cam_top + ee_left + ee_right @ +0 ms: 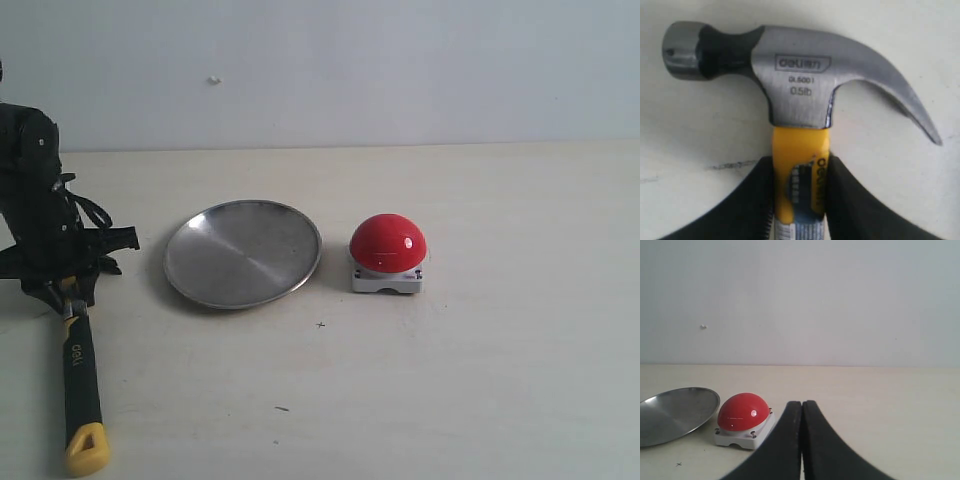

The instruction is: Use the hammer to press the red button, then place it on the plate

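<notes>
**Inspector A:** Starting at the near edge, what are we recording?

**Inspector B:** We are recording the hammer [80,372] on the left of the counter [480,380]. Its yellow end is pointing toward the near edge, and the black handle with yellow lettering is running away from us. We cannot tell whether it is resting on the counter or raised just off it.

**Inspector A:** And the left pincer [62,288]?

**Inspector B:** It is grasping the hammer at the yellow neck. In the left wrist view we are seeing the left pincer [800,200] with a black finger pressing each side of the neck, just below the steel head of the hammer [800,85]. In the exterior view that head is hidden behind the arm.

**Inspector A:** The right pincer [801,440]?

**Inspector B:** It is clenched, the two fingers meeting with nothing between them. It is facing the red button [742,412] and the plate [675,412] from a little way off. We are not finding it in the exterior view.

**Inspector A:** Moving farther back?

**Inspector B:** The plate [243,253] is lying bare at mid-counter, near the left pincer but apart from it. The red button [388,243] is sitting just beside it on the right, not touching. Behind everything we are noting a plain pale wall [350,70].
</notes>
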